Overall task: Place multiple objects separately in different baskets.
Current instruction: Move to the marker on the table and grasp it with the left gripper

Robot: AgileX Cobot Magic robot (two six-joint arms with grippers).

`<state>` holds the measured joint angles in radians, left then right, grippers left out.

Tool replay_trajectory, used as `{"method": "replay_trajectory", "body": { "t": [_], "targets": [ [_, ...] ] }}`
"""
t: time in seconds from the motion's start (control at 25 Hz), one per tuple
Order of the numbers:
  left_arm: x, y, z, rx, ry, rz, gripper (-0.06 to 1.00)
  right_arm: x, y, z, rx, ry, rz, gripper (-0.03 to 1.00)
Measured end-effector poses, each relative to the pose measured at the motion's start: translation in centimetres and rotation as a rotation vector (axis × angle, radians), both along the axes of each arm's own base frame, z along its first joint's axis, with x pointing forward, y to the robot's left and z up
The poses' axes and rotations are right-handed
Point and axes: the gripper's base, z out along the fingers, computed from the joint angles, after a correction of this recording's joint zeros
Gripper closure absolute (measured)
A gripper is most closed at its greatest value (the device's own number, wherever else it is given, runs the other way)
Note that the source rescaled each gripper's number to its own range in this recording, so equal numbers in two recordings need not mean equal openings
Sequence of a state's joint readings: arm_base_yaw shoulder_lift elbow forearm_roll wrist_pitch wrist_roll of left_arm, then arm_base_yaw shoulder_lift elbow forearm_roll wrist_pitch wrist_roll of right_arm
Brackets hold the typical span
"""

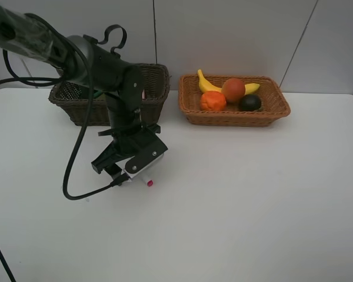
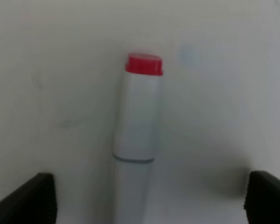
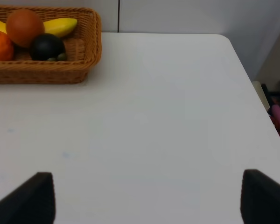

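We see the left claw [image 2: 144, 198] spread wide, low over the desk [image 1: 253, 205], its two dark fingertips [image 2: 25, 198] either side of the white marker [image 2: 137, 121] and touching nothing we can make out. The marker's red cap [image 2: 144, 64] points away from the claw; in the high view the arm hides all but that cap end. The right claw [image 3: 142, 198] is also fully open and empty over bare desk. At two o'clock from the left claw, the light orange-tan basket [image 1: 270, 114] holds the yellow banana [image 1: 207, 84], tangerine [image 1: 213, 101], red-orange ball fruit [image 1: 233, 90] and dark green round fruit [image 1: 250, 103]. The dark brown basket [image 1: 156, 88] at twelve o'clock is half hidden behind the left arm; its contents are unclear.
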<state>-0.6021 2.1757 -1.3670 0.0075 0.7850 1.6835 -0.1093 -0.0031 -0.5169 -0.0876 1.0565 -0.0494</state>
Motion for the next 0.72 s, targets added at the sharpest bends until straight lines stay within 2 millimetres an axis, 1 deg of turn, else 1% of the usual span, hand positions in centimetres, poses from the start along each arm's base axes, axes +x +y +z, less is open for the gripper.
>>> {"method": "replay_trajectory", "body": {
  "t": [0.56,0.72],
  "targets": [
    [0.06,-0.10,0.00,-0.012,-0.006,-0.007,-0.06,0.00,0.00,0.00,0.000,0.000,0.000,-0.03],
    [0.03,-0.16,-0.33,-0.015,0.001,-0.003,-0.06,0.00,0.00,0.00,0.000,0.000,0.000,-0.03]
  ]
}}
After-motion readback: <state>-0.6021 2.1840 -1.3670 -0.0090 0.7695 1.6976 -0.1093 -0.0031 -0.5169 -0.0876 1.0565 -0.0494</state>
